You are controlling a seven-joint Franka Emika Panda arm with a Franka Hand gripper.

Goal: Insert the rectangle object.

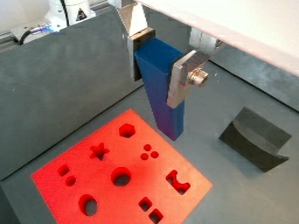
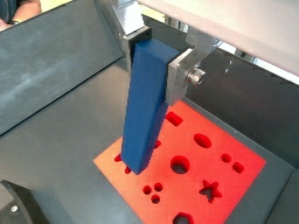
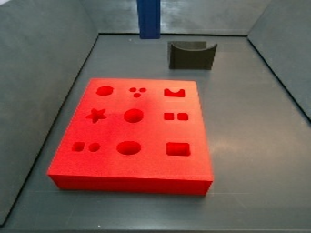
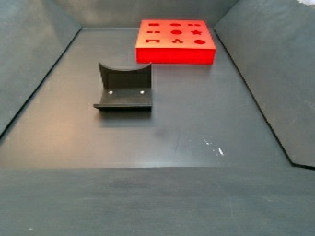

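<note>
**Operator:** Where are the gripper and the rectangle object?

**Technician:** In both wrist views the gripper [image 1: 162, 54] is clenched on the top part of the rectangle object [image 1: 160, 92]. The silver fingers [image 1: 184, 77] press its sides. The blue bar hangs upright, its lower end free in the air. In a side view only that lower end [image 3: 147, 18] shows, at the top of the frame, left of the dark notched block [image 3: 191, 55].

**Operator:** What lies below?

**Technician:** The red block [image 3: 136, 135] rests on the grey floor [image 3: 255, 136], its cut-outs facing up. In a wrist view the bar's end appears over the block's edge [image 2: 138, 162], not in any opening.

**Operator:** Which step is in hand?

**Technician:** Judged from these views, transport: the bar is held, insertion not begun.

**Operator:** What does the next move call for?

**Technician:** Probably carrying the bar over the rectangular hole [image 3: 179, 149], lower right on the block, squaring its cross-section to the opening, then lowering straight.
</note>
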